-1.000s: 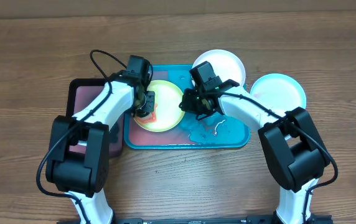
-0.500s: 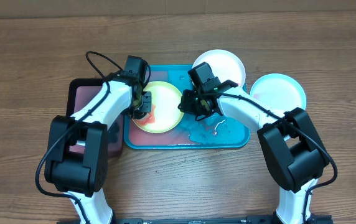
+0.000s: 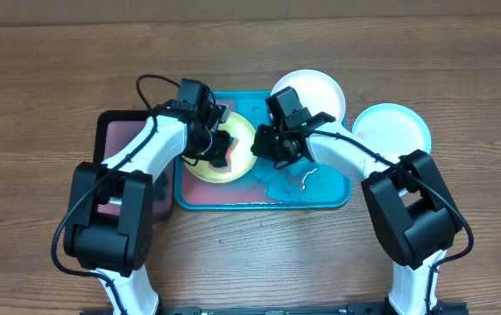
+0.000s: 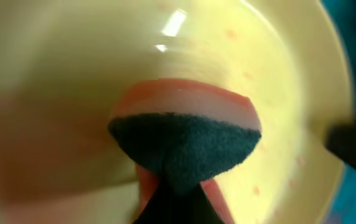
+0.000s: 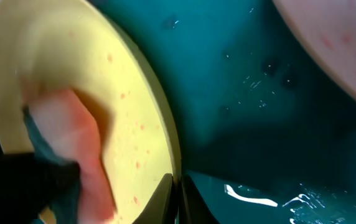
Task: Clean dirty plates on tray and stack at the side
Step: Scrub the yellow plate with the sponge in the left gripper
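Dirty plates update: the wooden worktop (image 3: 58,70) is carrying a large teal-blue rectangular plastic tray (image 3: 329,199) with a smaller black tray (image 3: 102,131) beside it on the left. The yellow-green round plastic plate (image 3: 243,131) is sitting in the teal tray's left half. The white round plate (image 3: 316,92) is overlapping its far right corner, and the light blue round plate (image 3: 395,131) is resting on the worktop just right of it.

The right gripper (image 5: 177,186) is pinching the yellow-green plate's rim, I'd guess to keep it from sliding. The left gripper (image 3: 222,150) is clamped on a pink sponge with a dark scouring face (image 4: 184,140) and is pressing it into the plate.

Half a second back the sponge was working the plate's left edge; now it's scrubbing nearer the middle.
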Robot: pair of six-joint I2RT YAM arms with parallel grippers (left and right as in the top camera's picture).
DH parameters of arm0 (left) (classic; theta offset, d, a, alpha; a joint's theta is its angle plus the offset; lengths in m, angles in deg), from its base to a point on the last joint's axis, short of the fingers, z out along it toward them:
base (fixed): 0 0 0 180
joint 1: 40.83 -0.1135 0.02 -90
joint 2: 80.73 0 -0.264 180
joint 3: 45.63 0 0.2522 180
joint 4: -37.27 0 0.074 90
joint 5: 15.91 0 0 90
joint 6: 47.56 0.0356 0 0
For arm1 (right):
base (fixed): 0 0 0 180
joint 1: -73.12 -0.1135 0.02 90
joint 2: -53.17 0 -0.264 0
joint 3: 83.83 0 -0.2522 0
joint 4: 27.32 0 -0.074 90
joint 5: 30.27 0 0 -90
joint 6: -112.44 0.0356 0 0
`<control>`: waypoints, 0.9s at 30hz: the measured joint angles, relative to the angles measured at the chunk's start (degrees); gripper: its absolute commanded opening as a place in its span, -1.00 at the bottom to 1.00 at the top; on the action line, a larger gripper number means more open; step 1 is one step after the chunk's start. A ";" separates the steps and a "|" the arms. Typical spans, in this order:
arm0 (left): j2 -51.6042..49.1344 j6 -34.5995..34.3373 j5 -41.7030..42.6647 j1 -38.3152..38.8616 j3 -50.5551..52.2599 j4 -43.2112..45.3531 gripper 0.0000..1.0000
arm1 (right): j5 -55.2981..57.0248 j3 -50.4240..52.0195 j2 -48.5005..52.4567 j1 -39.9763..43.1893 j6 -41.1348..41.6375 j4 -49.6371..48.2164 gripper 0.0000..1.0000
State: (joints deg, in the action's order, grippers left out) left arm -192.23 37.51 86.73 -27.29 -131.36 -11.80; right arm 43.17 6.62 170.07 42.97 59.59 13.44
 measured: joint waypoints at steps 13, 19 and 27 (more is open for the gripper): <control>0.00 -10.69 -22.01 0.74 -0.13 -0.98 -0.92 | -1.03 -0.39 0.39 -0.07 0.31 0.09 -0.93; 0.13 0.33 -4.33 0.11 -0.61 -4.96 -0.92 | -1.03 -0.39 0.39 -0.20 0.22 0.50 -0.93; -0.13 1.70 7.50 1.14 0.26 9.31 -0.92 | -1.31 -0.39 0.39 -0.22 0.15 0.61 -0.93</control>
State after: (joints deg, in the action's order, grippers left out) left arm -192.36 39.21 94.23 -26.16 -131.09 -2.49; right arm 41.86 6.22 170.46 42.75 59.74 14.06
